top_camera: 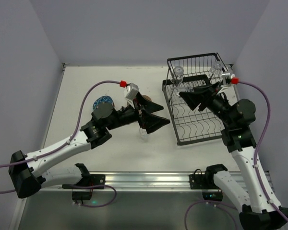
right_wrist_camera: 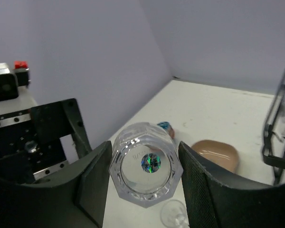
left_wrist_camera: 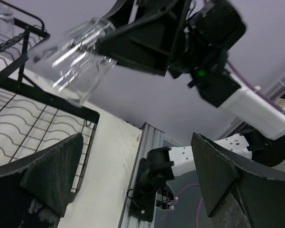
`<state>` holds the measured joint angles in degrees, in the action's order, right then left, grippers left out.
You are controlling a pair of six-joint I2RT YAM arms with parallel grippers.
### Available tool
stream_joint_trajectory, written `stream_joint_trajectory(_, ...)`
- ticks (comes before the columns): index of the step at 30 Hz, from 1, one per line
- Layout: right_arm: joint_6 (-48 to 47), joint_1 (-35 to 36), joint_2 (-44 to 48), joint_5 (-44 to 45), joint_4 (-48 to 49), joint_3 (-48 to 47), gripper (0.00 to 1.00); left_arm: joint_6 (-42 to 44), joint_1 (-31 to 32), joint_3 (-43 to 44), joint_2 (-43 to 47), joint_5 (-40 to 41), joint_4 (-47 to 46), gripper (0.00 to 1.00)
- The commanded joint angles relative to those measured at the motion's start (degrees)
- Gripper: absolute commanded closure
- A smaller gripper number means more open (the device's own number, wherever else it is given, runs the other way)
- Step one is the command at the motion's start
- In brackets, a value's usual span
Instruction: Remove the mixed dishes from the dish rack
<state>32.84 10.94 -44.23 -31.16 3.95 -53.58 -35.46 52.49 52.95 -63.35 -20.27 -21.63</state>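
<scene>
Clear glass cup (right_wrist_camera: 149, 164): where is it found?

It is clasped between the fingers of the right gripper (right_wrist_camera: 147, 183) and held tilted in the air by the left side of the dish rack (top_camera: 201, 139).

And how is the left gripper (top_camera: 152, 120) set?

It is spread wide with nothing grasped, over the worktop (top_camera: 86, 81) just left of the rack, and is turned toward the held cup.

What is seen in the rack?

Two cups are seen in the upper basket (top_camera: 192, 58): a left-hand cup (top_camera: 179, 73) and a right-hand cup (top_camera: 214, 71).

What is set on the worktop?

A blue speckled bowl (top_camera: 104, 102), a tan-brown plate (right_wrist_camera: 216, 153) and a standing cup (right_wrist_camera: 173, 213) beneath the left gripper.
</scene>
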Motion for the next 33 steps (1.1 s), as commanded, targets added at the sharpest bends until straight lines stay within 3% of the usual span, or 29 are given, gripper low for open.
stream_joint_trajectory(1,11.35,0.13,2.12,-15.14,24.76,6.71,1.0,-3.38,0.24,2.95,-0.63,-5.03,-13.25,0.0)
stream_joint_trajectory(6,18.92,0.14,2.04,-20.87,39.53,11.91,1.0,-6.98,0.51,2.42,-3.61,-7.68,-19.59,0.04)
stream_joint_trajectory(15,19.81,0.14,2.48,-18.51,45.1,15.35,1.0,-8.57,1.12,1.54,-3.97,-8.99,-22.49,0.09)
stream_joint_trajectory(22,14.18,0.13,6.95,-10.16,40.52,15.79,1.0,-6.99,1.65,-1.35,-0.55,-6.8,-19.77,0.07)
stream_joint_trajectory(33,20.24,0.13,6.35,-11.65,51.42,19.04,1.0,-7.07,1.65,-0.04,-1.24,-7.67,-18.62,0.05)
